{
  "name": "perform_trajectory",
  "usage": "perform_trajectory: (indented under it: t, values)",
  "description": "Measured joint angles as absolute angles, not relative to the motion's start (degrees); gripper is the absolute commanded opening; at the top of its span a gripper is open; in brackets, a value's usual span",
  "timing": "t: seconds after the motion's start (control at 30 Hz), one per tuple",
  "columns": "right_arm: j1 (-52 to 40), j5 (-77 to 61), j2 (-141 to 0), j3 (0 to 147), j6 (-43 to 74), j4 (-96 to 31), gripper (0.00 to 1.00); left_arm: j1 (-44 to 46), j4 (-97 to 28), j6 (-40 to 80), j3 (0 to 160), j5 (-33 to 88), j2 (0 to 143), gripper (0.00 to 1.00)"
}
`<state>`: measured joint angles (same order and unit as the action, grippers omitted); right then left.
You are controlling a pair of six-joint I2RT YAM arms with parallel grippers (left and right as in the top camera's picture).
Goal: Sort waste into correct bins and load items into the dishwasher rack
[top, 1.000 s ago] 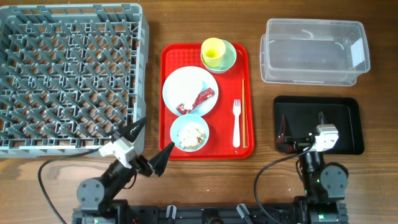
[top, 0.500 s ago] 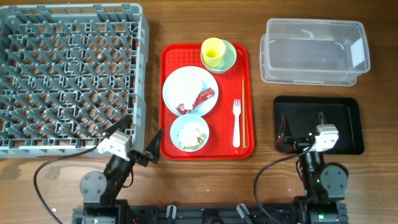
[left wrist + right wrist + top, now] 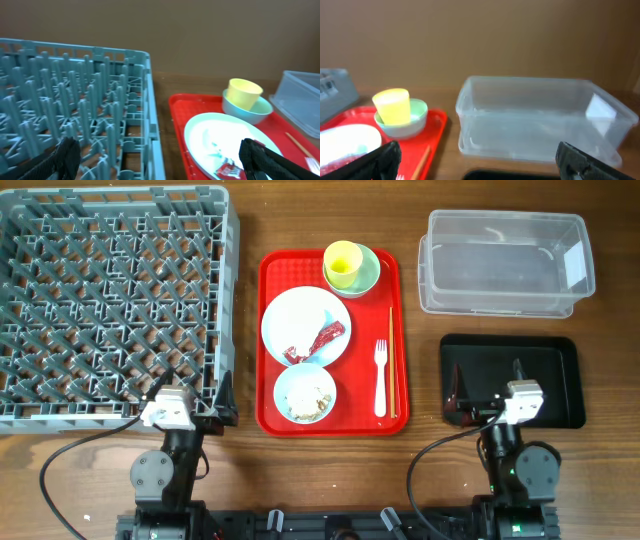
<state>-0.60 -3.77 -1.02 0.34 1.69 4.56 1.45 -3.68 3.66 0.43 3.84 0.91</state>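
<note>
On the red tray in the overhead view, a yellow cup stands in a pale green bowl. The white plate carries the red-and-white wrapper, and the light blue bowl holds rice scraps. A white fork and chopsticks lie at the tray's right. My left gripper is open and empty at the grey rack's front right corner. The right gripper hangs open and empty over the black tray, in front of the clear tub.
The red tray lies between the rack and the two bins. A strip of bare wood separates the rack wall from the tray edge. Both arm bases sit at the table's front edge.
My left arm has swung left, away from the light blue bowl, and now points at the rack's front right corner. The right arm has not moved.
</note>
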Motion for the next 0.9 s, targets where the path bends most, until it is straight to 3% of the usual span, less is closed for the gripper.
perform_trajectory:
  t: [0.07, 0.27, 0.33, 0.47, 0.57, 0.7, 0.9]
  values:
    - [-0.6, -9.3, -1.0, 0.4, 9.3, 11.3, 1.00, 1.5, -3.7, 3.7, 0.4, 2.8, 0.9, 1.00]
    - [-0.6, -19.6, -1.0, 0.4, 41.5, 12.2, 1.00, 1.5, -3.9, 3.7, 0.4, 1.0, 0.9, 1.00]
    - [-0.6, -22.9, -1.1, 0.4, 50.5, 17.6, 1.00, 1.5, -3.9, 3.7, 0.4, 0.7, 0.9, 1.00]
    - [-0.6, -27.2, -1.3, 1.0, 58.7, 23.6, 1.00, 1.5, -3.9, 3.7, 0.4, 0.6, 0.9, 1.00]
    - [-0.6, -31.6, -6.3, 6.0, 57.9, 21.5, 1.00, 1.5, -3.9, 3.7, 0.4, 0.6, 0.9, 1.00]
    - [-0.6, -42.2, -23.1, 21.8, 49.5, 10.8, 1.00, 1.5, -3.9, 3.7, 0.4, 0.4, 0.9, 1.00]
    - [-2.5, -54.5, -56.0, 55.8, 26.1, -26.8, 1.00, 1.5, -3.9, 3.7, 0.4, 0.3, 0.9, 1.00]
